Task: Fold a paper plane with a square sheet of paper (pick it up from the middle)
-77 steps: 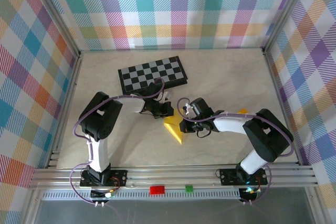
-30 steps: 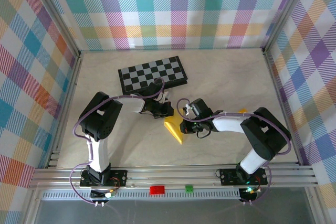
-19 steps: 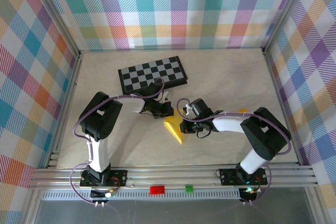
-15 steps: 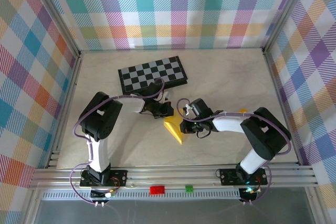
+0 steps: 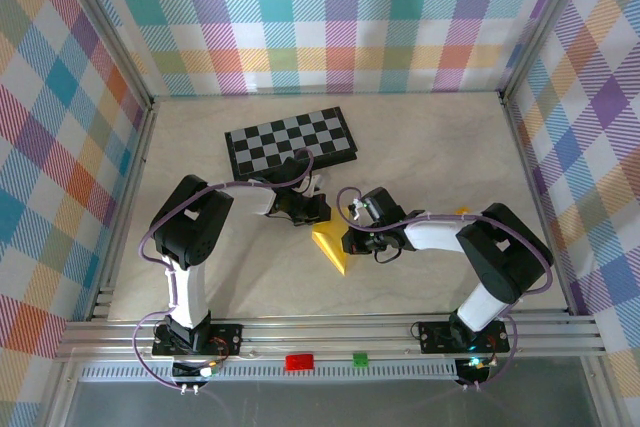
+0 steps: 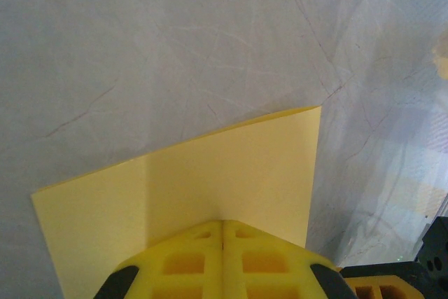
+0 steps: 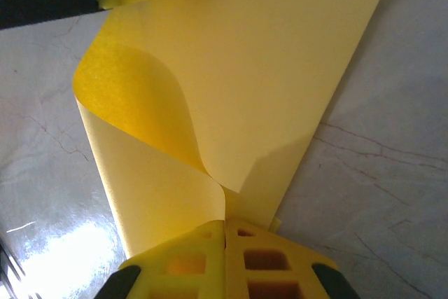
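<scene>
1. Top view: bright, even, diffuse light from above. The table (image 5: 430,147) shows no glare, and only short soft shadows lie beneath the arms.
2. Top view: sharp throughout. The frame posts lean outward toward 10 and 2 o'clock, a wide-angle distortion.
3. Left wrist view: dimmer, with a cool grey cast and pale washed-out patches at 3 to 4 o'clock. The left tool (image 6: 222,225) at 6 o'clock is out of focus.
4. Right wrist view: white glare on the table at 8 o'clock. The square sheet of paper (image 7: 280,68) carries a soft shadow toward 5 o'clock. The right tool (image 7: 225,223) is blurred, and the corner at 11 o'clock is black.
</scene>
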`<state>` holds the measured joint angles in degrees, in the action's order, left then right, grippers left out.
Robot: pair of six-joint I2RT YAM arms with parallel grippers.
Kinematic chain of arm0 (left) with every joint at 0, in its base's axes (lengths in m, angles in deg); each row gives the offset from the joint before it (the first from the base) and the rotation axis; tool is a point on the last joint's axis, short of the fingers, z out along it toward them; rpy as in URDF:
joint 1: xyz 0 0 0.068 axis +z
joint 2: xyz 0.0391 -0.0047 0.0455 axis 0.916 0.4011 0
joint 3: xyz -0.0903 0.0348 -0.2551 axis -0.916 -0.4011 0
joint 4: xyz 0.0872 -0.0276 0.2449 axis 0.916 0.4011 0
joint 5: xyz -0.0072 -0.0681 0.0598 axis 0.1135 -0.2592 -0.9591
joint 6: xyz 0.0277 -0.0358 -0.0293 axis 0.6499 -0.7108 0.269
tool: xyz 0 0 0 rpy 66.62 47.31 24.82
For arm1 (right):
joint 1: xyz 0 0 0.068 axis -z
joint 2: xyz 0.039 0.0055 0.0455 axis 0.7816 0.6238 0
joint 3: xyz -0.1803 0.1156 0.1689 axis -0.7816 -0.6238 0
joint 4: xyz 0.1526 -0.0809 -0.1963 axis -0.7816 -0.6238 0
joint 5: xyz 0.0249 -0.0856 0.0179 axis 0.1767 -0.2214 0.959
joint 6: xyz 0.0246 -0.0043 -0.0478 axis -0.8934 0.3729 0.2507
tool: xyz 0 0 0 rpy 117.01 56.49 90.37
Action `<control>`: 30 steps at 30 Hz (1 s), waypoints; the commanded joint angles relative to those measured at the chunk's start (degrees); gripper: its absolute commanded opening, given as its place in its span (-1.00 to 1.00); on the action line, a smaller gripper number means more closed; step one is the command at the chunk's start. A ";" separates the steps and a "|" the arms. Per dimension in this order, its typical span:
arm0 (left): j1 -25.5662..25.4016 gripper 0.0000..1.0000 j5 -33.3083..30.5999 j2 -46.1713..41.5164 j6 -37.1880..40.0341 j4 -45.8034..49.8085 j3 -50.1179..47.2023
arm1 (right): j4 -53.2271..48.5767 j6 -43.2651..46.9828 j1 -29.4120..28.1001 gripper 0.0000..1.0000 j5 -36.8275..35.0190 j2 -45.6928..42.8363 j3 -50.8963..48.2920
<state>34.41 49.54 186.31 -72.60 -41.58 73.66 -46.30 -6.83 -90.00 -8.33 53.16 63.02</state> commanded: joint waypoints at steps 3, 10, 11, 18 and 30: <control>0.22 -0.97 -4.04 0.83 1.63 6.48 -1.62 | 0.85 -0.56 0.18 -0.94 0.12 0.18 0.21; 0.22 -0.97 -4.22 0.66 1.54 6.58 -1.53 | 0.72 -0.44 0.11 -0.93 0.42 -1.05 0.35; 0.22 -0.97 -4.22 0.59 1.57 6.58 -1.53 | 0.92 -0.48 0.12 -0.93 0.59 -1.23 0.23; 0.24 -0.97 -4.24 0.59 1.53 6.58 -1.45 | 0.99 -0.31 0.16 -0.93 0.55 -3.08 0.02; 0.22 -0.98 -4.30 0.41 1.54 6.78 -1.41 | 1.06 -0.51 0.17 -0.94 0.05 -1.54 0.23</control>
<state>34.41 49.26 186.20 -72.60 -41.48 73.66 -45.89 -6.83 -90.00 -8.27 51.13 63.02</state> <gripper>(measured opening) 0.048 0.066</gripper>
